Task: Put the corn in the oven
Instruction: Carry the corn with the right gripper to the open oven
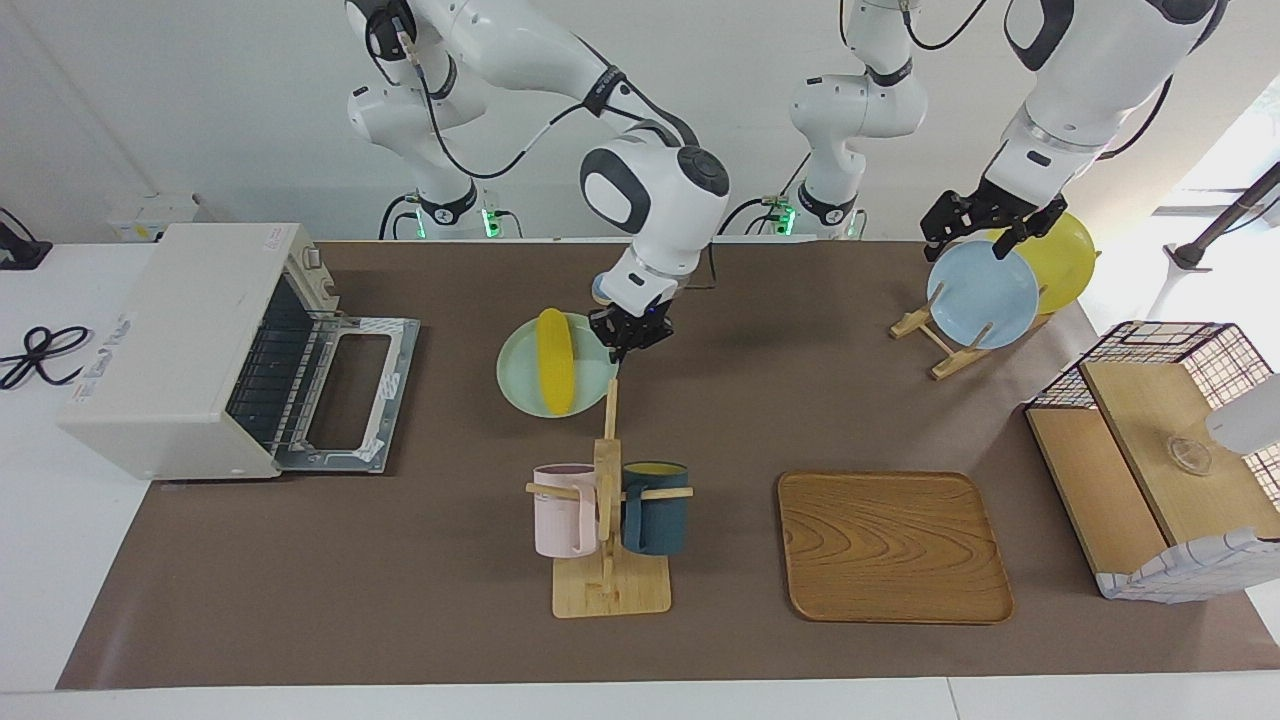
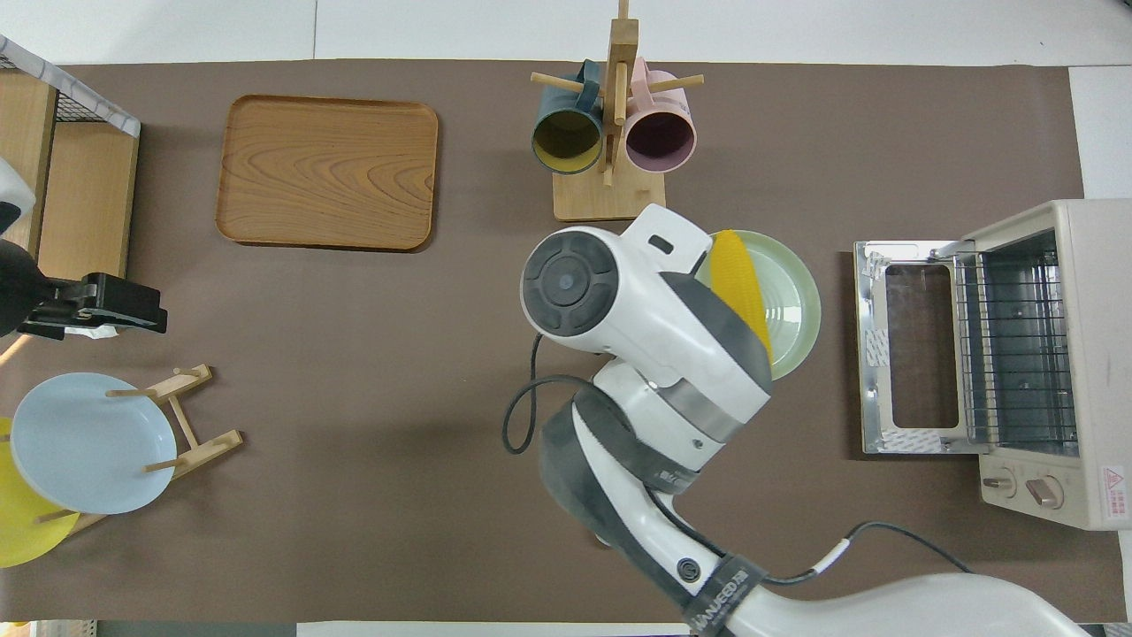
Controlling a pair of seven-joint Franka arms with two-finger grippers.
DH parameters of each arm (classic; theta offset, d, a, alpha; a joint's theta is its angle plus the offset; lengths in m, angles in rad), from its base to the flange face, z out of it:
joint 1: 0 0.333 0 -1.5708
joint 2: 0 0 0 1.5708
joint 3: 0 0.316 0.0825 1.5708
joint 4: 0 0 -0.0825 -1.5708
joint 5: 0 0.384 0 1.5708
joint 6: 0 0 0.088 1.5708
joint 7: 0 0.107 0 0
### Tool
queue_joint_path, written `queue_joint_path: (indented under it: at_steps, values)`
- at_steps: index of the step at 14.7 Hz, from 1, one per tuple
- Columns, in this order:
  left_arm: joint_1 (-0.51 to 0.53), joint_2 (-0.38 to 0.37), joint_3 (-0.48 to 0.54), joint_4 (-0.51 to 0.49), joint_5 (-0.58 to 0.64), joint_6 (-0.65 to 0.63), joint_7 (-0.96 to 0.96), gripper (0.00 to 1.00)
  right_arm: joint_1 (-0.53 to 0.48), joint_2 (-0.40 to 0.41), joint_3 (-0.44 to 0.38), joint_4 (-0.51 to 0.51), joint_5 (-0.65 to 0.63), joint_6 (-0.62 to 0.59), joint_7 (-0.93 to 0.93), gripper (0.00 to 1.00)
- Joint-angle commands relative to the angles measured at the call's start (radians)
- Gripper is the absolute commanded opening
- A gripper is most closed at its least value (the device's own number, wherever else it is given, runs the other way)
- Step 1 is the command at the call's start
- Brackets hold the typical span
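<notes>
While the corn (image 1: 555,361) is lying lengthwise on the pale green plate (image 1: 520,385) near the middle of the table, I am watching the right gripper (image 1: 630,335) at that plate's edge, on the side toward the left arm's end. Its dark fingers are pointing down beside the cob and not closing on it; I cannot tell how wide the jaws are standing. In the overhead view the right arm's wrist is covering part of the plate (image 2: 796,305) and part of the corn (image 2: 741,281).

The oven (image 1: 190,350) is sitting at the right arm's end of the table with its door (image 1: 350,395) lying folded down flat and the wire rack showing inside.

I am seeing the left gripper (image 1: 985,228) waiting up over the blue plate (image 1: 983,295), which is standing in a wooden rack (image 1: 935,345) with a yellow plate (image 1: 1065,260) just beside it. Its jaws are open.

Farther from the robots than the green plate, a mug stand (image 1: 608,530) is holding a pink mug (image 1: 564,510) and a dark blue mug (image 1: 655,505). A wooden tray (image 1: 890,545) is lying beside it, and a wire basket box (image 1: 1160,450) is sitting at the left arm's end.
</notes>
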Motion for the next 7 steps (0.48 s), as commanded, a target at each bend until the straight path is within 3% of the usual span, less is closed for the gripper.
queue_joint_path:
  at_steps: [1,7]
  values:
    - [0.001,0.003,0.002,0.015,0.014,-0.019,0.002,1.0,-0.106,-0.086,0.011,-0.11,-0.003,0.008,-0.109,0.0]
    - [0.001,0.003,0.002,0.015,0.014,-0.019,0.002,1.0,-0.298,-0.141,0.011,-0.192,-0.003,0.016,-0.267,0.0]
